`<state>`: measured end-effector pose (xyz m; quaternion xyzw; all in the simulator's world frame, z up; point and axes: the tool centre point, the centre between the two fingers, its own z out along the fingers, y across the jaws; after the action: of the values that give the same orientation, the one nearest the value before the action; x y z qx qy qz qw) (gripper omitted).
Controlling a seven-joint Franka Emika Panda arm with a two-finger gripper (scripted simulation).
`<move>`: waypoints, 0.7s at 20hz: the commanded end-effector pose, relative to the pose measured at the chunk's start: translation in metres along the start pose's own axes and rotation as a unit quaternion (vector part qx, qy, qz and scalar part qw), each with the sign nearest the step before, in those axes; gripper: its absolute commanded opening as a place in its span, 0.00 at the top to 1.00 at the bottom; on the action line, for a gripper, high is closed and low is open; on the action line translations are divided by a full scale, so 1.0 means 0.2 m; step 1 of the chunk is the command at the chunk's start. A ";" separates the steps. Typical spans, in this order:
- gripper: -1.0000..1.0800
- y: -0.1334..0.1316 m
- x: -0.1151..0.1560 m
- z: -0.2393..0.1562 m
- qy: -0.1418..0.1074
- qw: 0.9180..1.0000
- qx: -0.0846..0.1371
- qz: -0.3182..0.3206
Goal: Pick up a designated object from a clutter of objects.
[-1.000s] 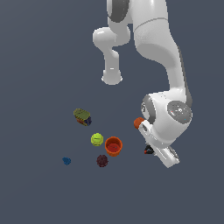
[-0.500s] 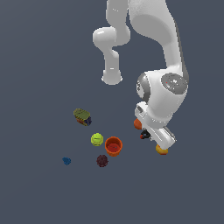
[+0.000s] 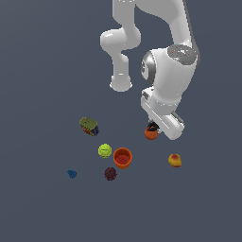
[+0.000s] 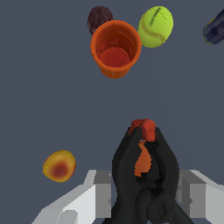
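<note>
Black clamp (image 4: 146, 175) with red-orange tip (image 4: 144, 128): sits between the two pale fingers (image 4: 98, 192) of the end effector (image 3: 152, 127), prongs splayed, an orange ball (image 4: 143, 162) on the floor below showing through the gap. The fingers stand narrow, closed onto the clamp from both sides. In the exterior view only a dark speck of it shows under the white arm (image 3: 170, 80), just above the orange ball (image 3: 151, 134); whether it is clear of the floor, cannot tell.

Beyond it, the rest of the scatter on the dark grey floor (image 3: 42, 71):
- orange cup (image 3: 122, 157), upright, mouth open upward
- yellow-green ball (image 3: 104, 151) just beside the cup
- maroon ball (image 3: 110, 173) near the cup's other side
- yellow-orange fruit (image 3: 174, 160) off toward the exterior view's right
- olive block (image 3: 88, 125) farther out
- blue bit (image 3: 72, 174) well apart, toward the exterior view's left
</note>
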<state>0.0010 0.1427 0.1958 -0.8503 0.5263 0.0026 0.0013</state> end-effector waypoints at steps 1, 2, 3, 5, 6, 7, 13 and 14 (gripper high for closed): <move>1.00 0.07 0.00 -0.08 0.000 1.000 0.000 0.000; 1.00 0.10 0.00 -0.11 0.000 1.000 0.000 0.000; 1.00 0.13 0.00 -0.14 0.000 1.000 0.000 0.000; 1.00 0.18 0.00 -0.20 0.000 1.000 0.000 0.000; 1.00 0.21 0.00 -0.24 0.001 1.000 0.000 0.000; 1.00 0.24 0.00 -0.27 0.001 1.000 0.000 0.000; 1.00 0.40 -0.01 -0.46 0.002 1.000 0.000 0.000; 1.00 0.42 -0.01 -0.49 0.003 1.000 0.000 0.000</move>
<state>-0.0674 0.1094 0.2847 -0.8502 0.5264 0.0006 0.0004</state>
